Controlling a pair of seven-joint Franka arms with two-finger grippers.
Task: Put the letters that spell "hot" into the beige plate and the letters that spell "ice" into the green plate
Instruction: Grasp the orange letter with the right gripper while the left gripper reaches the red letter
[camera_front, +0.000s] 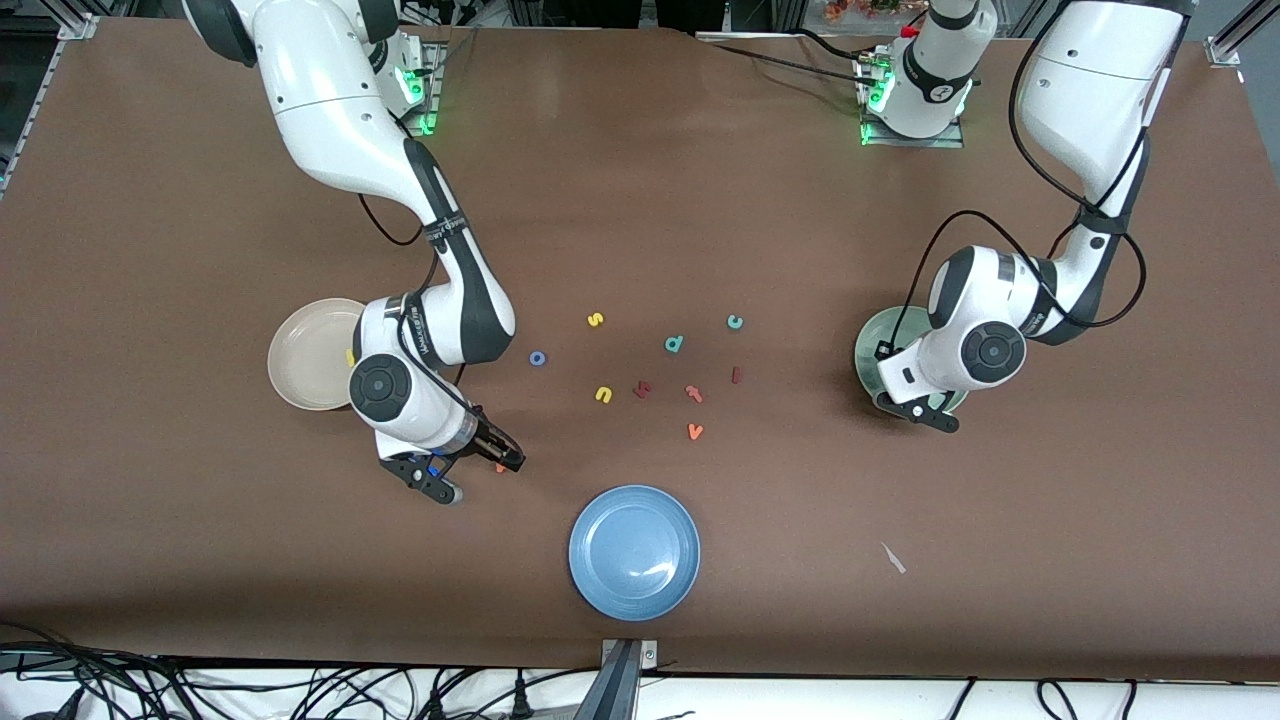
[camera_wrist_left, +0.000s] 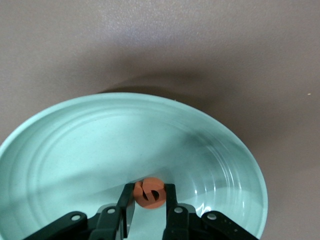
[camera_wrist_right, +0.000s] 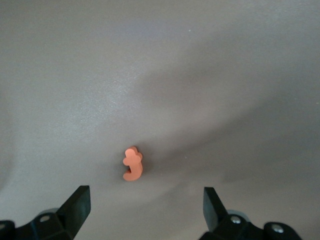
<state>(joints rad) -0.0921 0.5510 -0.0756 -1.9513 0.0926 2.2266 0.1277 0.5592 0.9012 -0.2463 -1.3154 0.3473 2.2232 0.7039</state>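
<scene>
Nearest the front camera lies the blue plate (camera_front: 634, 552), no part of the task. A little farther up, toward the right arm's end of the table, the right gripper (camera_wrist_right: 145, 205) hangs with its jaws spread wide just above the orange t (camera_wrist_right: 132, 163), which lies on the bare table between them. To take it well, the gripper should come straight down with the small letter centred between the fingers, then close gently (foam this small probably slips out sideways if caught off-centre).

Farther up, the loose letters lie in a cluster: the blue o (camera_front: 538, 358), the dark red i (camera_front: 736, 374) and the teal c (camera_front: 735, 321) still wait among the others.

At the left arm's end, the left gripper (camera_wrist_left: 150, 197) is closed narrowly on the orange e (camera_wrist_left: 149, 192), over the green plate (camera_wrist_left: 75, 150). It should let go low over the plate's middle.

The beige plate (camera_front: 305, 350) is partly covered by the right arm; a speck of yellow at its rim may be the h. The green plate is mostly hidden in the front view.
</scene>
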